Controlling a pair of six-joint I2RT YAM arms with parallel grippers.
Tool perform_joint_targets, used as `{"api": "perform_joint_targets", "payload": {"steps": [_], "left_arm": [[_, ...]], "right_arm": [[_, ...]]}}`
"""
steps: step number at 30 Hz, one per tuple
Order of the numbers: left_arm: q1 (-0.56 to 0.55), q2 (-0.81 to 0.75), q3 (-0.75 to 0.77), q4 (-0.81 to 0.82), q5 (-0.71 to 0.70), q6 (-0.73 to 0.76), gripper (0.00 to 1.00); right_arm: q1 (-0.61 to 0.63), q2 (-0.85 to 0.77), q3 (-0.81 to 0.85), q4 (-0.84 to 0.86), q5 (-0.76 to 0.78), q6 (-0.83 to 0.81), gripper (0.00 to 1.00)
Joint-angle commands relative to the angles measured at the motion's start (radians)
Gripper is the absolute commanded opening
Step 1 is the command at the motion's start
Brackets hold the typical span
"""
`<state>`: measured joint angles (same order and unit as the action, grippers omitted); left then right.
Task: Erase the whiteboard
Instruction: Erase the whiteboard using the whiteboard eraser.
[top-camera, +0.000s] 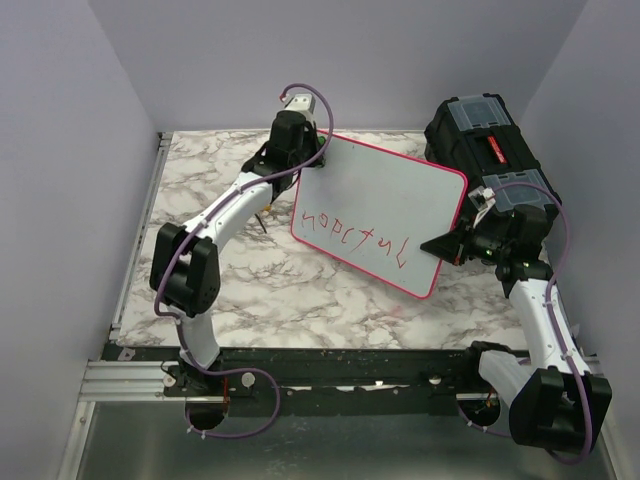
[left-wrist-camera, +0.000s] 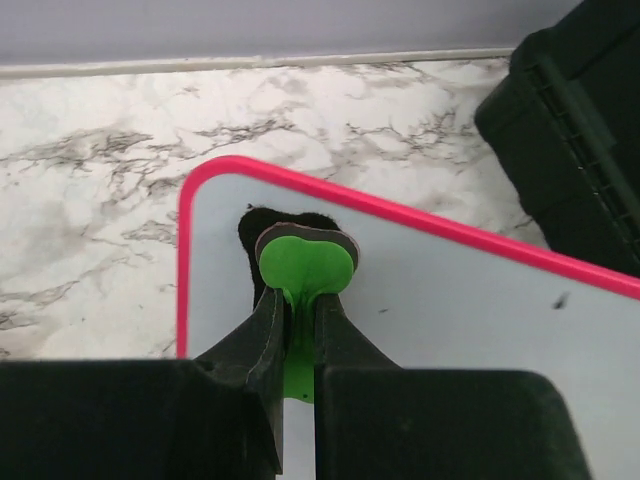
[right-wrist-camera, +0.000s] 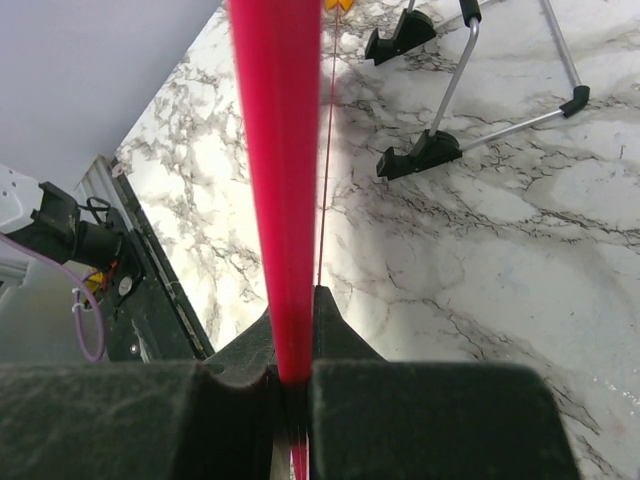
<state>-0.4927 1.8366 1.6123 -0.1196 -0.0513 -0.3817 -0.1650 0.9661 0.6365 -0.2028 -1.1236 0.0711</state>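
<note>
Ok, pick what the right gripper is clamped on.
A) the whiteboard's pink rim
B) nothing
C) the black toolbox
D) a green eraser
A: in the right wrist view the right gripper has its jaws closed on the pink edge of the whiteboard; the green eraser sits in the left gripper.

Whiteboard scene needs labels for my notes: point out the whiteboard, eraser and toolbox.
whiteboard (top-camera: 390, 190), top view, bare white face above the lettering.
eraser (left-wrist-camera: 305, 265), left wrist view, its green top.
toolbox (top-camera: 460, 150), top view, black body.
</note>
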Motion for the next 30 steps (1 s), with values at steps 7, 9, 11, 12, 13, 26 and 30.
{"api": "perform_joint_targets", "payload": {"steps": [7,9,11,12,13,26,30], "left_arm": [[0.024,-0.136,-0.388,0.189,0.135,-0.042,0.00],[0.020,-0.176,-0.479,0.246,0.144,-0.064,0.00],[0.017,-0.205,-0.550,0.280,0.149,-0.074,0.00],[0.015,-0.218,-0.586,0.294,0.148,-0.083,0.00],[0.012,-0.227,-0.615,0.308,0.145,-0.091,0.00],[-0.036,-0.236,-0.858,0.432,0.060,-0.183,0.00],[0.002,-0.248,-0.807,0.367,0.059,-0.164,0.00]], "right_arm": [[0.016,-0.040,0.023,0.099,-0.163,-0.061,0.00],[0.017,-0.040,0.023,0.099,-0.164,-0.061,0.00],[0.016,-0.039,0.024,0.099,-0.165,-0.061,0.01],[0.017,-0.038,0.023,0.099,-0.167,-0.061,0.00],[0.016,-0.038,0.023,0.099,-0.166,-0.062,0.00],[0.017,-0.038,0.022,0.097,-0.171,-0.061,0.01],[0.016,-0.038,0.023,0.098,-0.174,-0.061,0.01]]}}
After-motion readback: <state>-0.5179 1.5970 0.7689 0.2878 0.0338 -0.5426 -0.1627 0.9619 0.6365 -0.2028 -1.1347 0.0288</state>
